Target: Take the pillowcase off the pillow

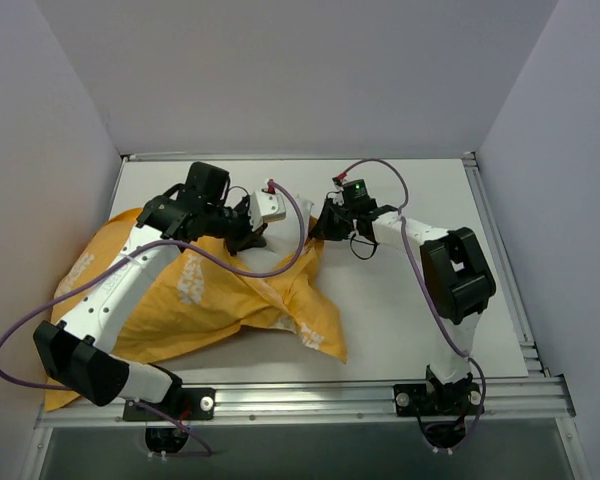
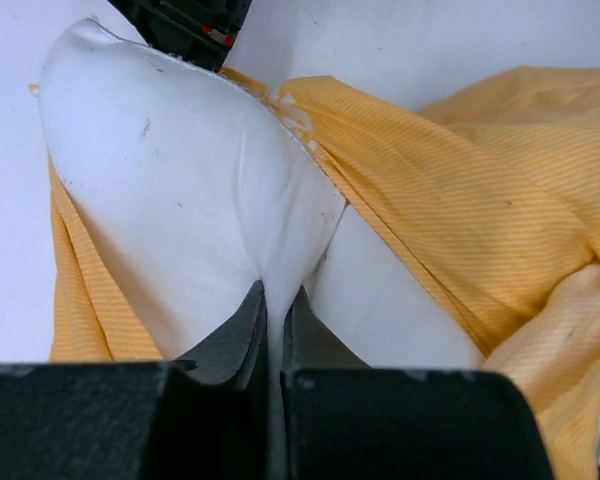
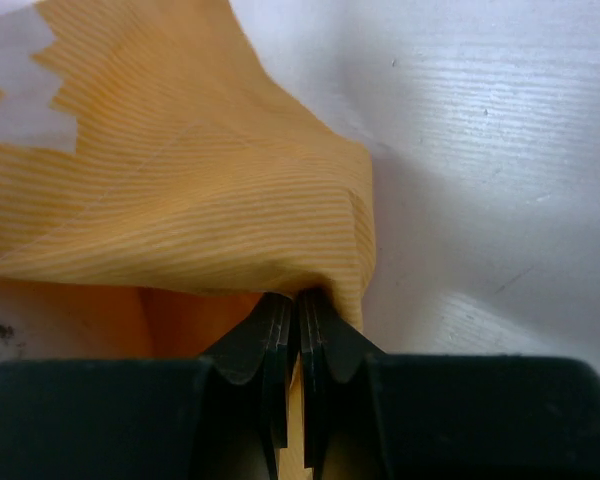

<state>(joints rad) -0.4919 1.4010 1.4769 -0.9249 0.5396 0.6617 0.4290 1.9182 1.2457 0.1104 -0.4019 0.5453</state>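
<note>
The orange-yellow pillowcase (image 1: 230,300) lies crumpled over the left half of the table. A corner of the white pillow (image 1: 271,208) pokes out of its open end at the back. In the left wrist view the pillow (image 2: 180,190) bulges out of the pillowcase (image 2: 460,200). My left gripper (image 1: 254,237) is shut on a fold of the white pillow fabric (image 2: 276,300). My right gripper (image 1: 318,226) is just right of it, shut on the pillowcase's edge (image 3: 298,300); the pillowcase (image 3: 200,200) drapes over its jaws. Most of the pillow is hidden inside the case.
White table (image 1: 420,200) with grey walls on three sides. A metal rail (image 1: 360,395) runs along the near edge and another along the right edge (image 1: 500,250). Purple cables (image 1: 280,262) loop over the pillowcase. The right gripper's body shows at the top of the left wrist view (image 2: 190,25).
</note>
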